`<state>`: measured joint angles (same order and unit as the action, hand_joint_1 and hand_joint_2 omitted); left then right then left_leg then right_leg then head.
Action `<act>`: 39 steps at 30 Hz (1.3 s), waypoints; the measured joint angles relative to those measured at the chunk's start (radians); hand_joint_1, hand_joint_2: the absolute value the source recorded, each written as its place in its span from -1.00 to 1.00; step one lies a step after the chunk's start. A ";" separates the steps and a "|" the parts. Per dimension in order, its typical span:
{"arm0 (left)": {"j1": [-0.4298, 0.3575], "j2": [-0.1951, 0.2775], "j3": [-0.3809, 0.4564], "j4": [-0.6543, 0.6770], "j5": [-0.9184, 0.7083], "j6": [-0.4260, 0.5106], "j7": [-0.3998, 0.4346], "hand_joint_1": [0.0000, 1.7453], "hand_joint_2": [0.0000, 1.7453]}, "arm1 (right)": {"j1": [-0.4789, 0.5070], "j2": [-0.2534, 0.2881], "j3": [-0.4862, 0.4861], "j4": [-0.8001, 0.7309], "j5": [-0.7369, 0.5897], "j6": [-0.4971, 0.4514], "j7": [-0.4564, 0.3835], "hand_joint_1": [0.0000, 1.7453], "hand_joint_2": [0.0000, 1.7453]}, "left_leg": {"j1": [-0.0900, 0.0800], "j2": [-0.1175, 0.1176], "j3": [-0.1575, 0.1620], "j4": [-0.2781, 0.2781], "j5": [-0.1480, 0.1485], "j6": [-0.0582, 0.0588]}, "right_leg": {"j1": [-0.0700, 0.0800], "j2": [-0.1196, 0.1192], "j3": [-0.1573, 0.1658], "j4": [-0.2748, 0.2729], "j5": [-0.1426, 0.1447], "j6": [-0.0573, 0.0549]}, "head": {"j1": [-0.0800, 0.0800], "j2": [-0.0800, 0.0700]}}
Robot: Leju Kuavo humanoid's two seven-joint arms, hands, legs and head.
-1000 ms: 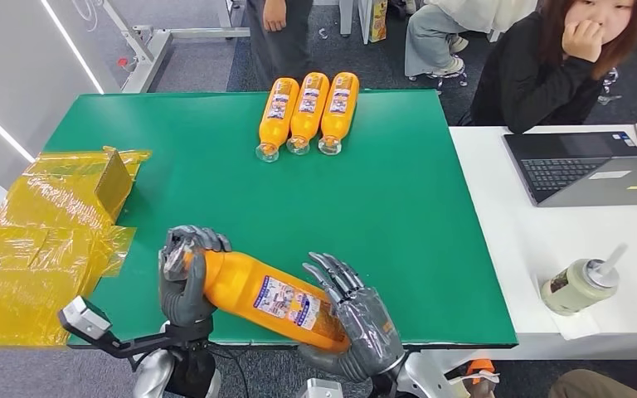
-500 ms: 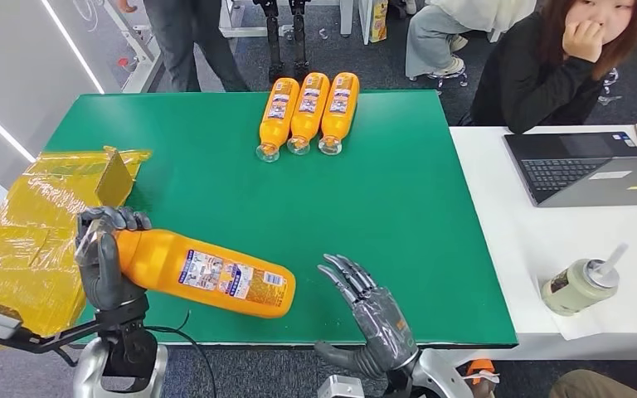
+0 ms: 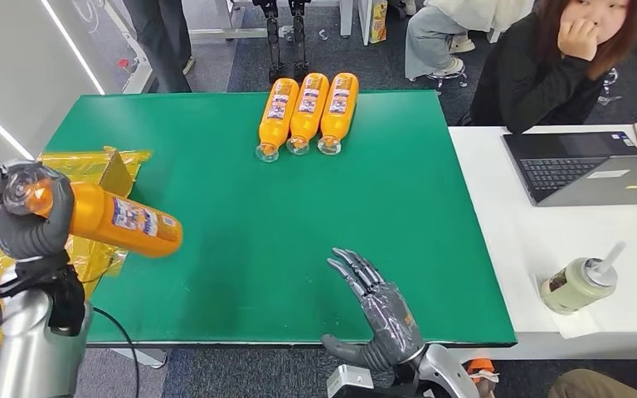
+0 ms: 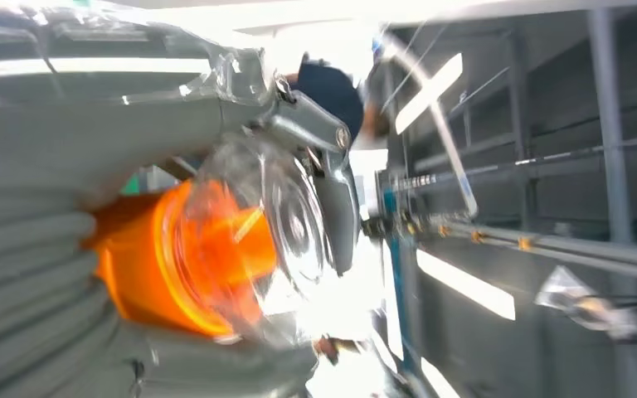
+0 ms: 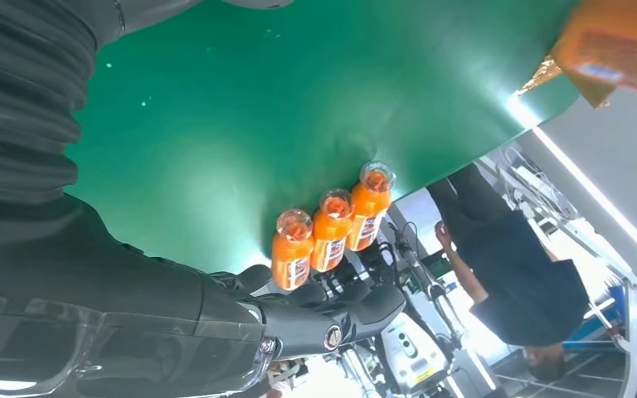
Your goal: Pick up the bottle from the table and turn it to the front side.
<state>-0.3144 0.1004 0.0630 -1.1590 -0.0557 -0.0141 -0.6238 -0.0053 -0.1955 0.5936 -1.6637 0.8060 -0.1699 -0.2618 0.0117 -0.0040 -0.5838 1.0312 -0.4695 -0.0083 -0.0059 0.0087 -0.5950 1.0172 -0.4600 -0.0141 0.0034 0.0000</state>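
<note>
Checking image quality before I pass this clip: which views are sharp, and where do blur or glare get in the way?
Head view: sharp and evenly lit, but the held bottle and left hand slightly motion-blurred. Left wrist view: motion-smeared, blown-out white behind the bottle's clear cap. Right wrist view: mostly sharp on the three lying bottles, but a bright sheen washes the green table near its edge, and the right hand is dark.

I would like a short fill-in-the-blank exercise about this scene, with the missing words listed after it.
1. The left hand grips an orange bottle by its ____ end.
2. The right hand holds ____.
3. At the far edge of the green table lie ____ more orange bottles side by side.
4. On the white desk stands an open ____.

Missing words: cap; nothing; three; laptop
</note>
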 joint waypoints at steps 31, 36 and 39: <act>-0.225 0.283 -0.226 0.606 -1.037 0.398 0.388 -1.00 1.00 | -0.002 -0.115 0.000 -0.033 -0.118 0.011 0.006 -1.00 1.00 | 0.000 0.004 -0.002 0.000 0.000 -0.001 | 0.000 0.005 -0.004 0.000 0.001 -0.002 | 0.000 0.000; -0.222 0.269 -0.255 0.682 -1.063 0.398 0.402 -1.00 1.00 | 0.012 -0.136 -0.001 -0.041 -0.122 0.008 -0.003 -1.00 1.00 | 0.000 0.005 -0.002 0.000 0.000 -0.001 | 0.000 0.005 -0.004 0.000 0.001 -0.002 | 0.000 0.000; -0.218 0.263 -0.262 0.708 -1.062 0.398 0.400 -1.00 1.00 | 0.011 -0.139 -0.002 -0.041 -0.125 0.012 -0.006 -1.00 1.00 | 0.000 0.005 -0.002 0.000 0.000 -0.001 | 0.000 0.005 -0.004 0.000 0.001 -0.002 | 0.000 0.000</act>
<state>-0.5326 0.3632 -0.1986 -0.4514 -1.1180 0.3843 -0.2233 0.0058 -0.3344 0.5917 -1.7048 0.6806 -0.1582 -0.2673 0.0116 0.0006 -0.5860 1.0312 -0.4697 -0.0092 -0.0059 0.0137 -0.5994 1.0176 -0.4587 -0.0162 0.0037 0.0000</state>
